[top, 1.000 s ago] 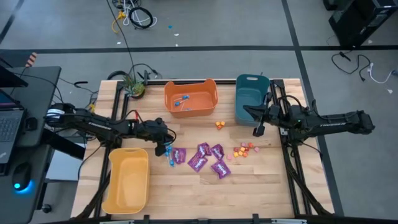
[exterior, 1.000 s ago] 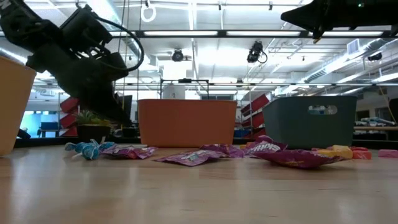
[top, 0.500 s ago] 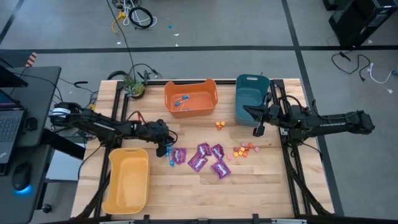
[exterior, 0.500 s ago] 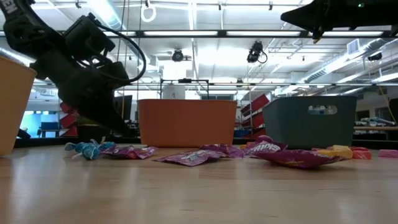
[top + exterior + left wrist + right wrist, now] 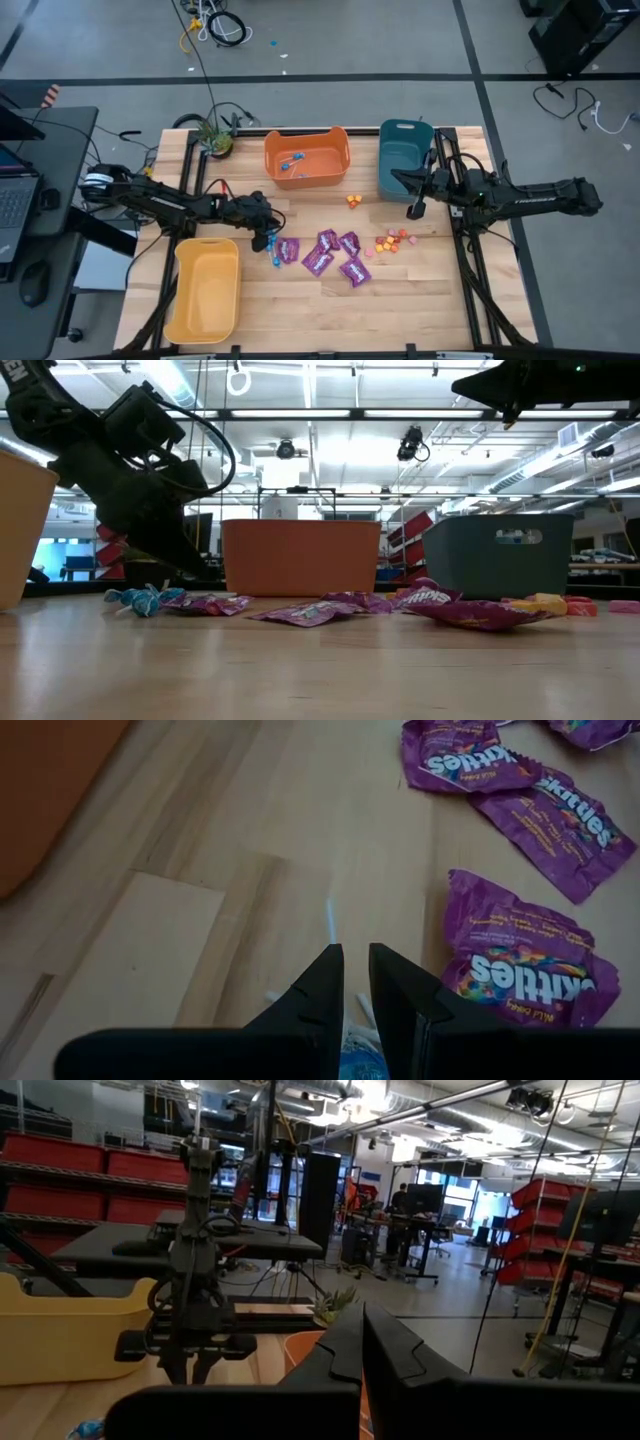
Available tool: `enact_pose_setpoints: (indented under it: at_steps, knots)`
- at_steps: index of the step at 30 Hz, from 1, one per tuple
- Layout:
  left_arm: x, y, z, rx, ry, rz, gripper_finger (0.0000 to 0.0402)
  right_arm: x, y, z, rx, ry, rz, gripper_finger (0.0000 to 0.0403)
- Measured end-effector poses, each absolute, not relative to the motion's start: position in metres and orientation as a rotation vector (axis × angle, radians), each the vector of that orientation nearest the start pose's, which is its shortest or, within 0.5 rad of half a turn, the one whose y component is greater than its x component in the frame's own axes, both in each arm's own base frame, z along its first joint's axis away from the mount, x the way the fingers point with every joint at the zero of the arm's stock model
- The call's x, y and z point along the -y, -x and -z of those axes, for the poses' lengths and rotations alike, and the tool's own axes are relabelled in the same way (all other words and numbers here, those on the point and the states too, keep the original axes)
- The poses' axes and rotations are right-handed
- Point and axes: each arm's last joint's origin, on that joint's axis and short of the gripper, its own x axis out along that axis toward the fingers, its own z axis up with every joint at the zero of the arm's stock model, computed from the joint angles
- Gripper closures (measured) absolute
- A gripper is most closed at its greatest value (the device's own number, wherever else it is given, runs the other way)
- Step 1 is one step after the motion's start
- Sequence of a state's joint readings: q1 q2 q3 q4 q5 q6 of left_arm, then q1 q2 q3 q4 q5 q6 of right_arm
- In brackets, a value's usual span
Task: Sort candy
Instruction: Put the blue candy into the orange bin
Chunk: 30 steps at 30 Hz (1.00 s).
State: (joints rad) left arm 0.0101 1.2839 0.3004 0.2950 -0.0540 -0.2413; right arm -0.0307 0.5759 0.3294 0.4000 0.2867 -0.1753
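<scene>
Candy [image 5: 337, 252]: shiny purple packets, seemingly crinkled.

Around the wooden table [image 5: 400, 300] we see grey floor [image 5: 330, 100], a dark desk [image 5: 40, 150] beside it, cables [image 5: 222, 25] beyond, red bins [image 5: 60, 1155] and ceiling lights [image 5: 310, 413].

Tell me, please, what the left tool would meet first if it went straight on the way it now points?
Probably the blue-wrapped lollipops on the table: the left tool points down over them, fingers nearly together, a white stick just ahead. Depth is unclear, so contact cannot be judged. A purple packet lies to one side, off that line.
</scene>
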Motion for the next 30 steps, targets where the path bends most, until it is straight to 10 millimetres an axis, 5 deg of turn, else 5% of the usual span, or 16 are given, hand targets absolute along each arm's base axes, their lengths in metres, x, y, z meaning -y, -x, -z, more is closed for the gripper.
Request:
enact_pose_setpoints:
  at_steps: [30]
  knots:
    - [0.0022,-0.2074,-0.1169,-0.704,0.240,-0.168,0.0345,0.0126,-0.1449,-0.2601,0.124,0.157,0.329,0.0403]
